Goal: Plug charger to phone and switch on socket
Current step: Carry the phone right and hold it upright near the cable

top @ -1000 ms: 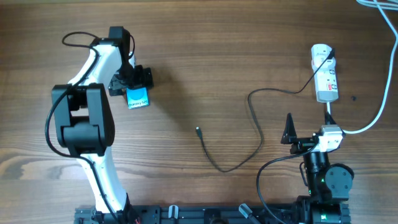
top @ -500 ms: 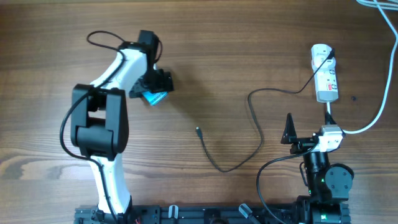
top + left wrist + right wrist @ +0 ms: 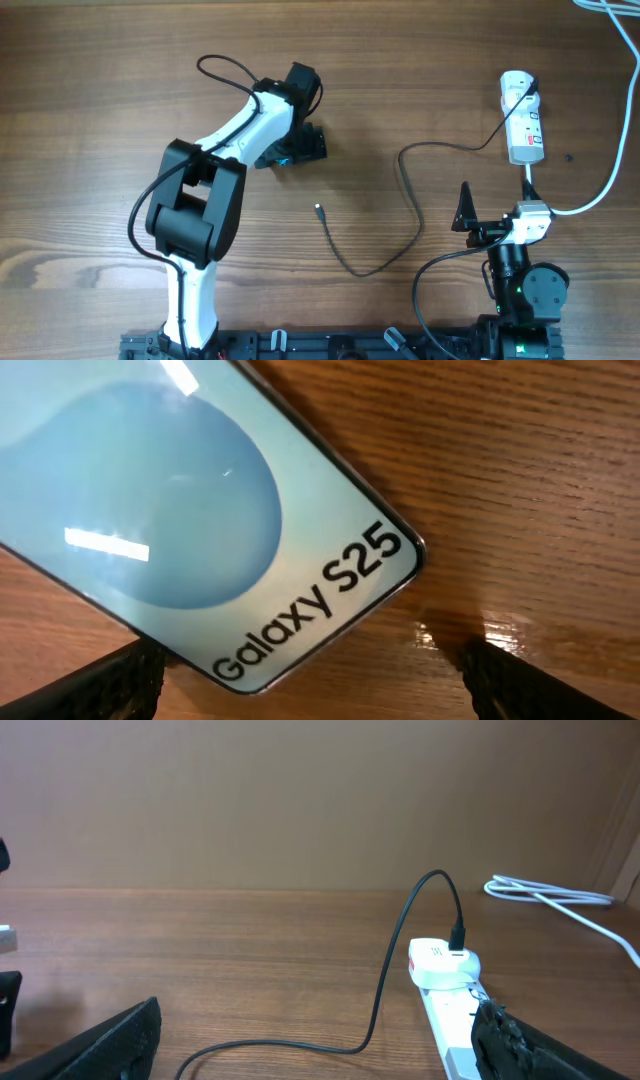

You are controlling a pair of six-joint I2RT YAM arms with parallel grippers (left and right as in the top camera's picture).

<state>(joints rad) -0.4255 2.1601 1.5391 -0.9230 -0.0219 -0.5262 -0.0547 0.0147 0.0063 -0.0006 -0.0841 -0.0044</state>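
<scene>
Phone (image 3: 180, 510) placement is left of the middle of the bench (image 3: 400, 60), beneath the left tool (image 3: 300, 148). From overhead only a teal sliver of it is seen, the rest being covered by the wrist. In the left wrist view it is cut off at the top and left edges, and "Galaxy S25" is read along its lower end. This tool's fingers (image 3: 100, 685) are spread wide at the two lower corners. Bare wood is seen between the right-hand one and the phone's corner, while contact at the other cannot be made out. Nothing is seen to be gripped.

Open bench is left between the phone and the charger (image 3: 362, 271), whose plug tip (image 3: 318, 210) lies free, well apart from both tools. The cable is looped down and round to the right, then up to the socket (image 3: 522, 118).

The right tool (image 3: 466, 208) is held about midway from front to back, just right of the loop, its fingers wide apart with nothing between them.

Near the back right corner a black plug (image 3: 530, 88) is seated in the socket; the switches are too small to be read. A white cable (image 3: 600, 190) is cut off at the right edge.
</scene>
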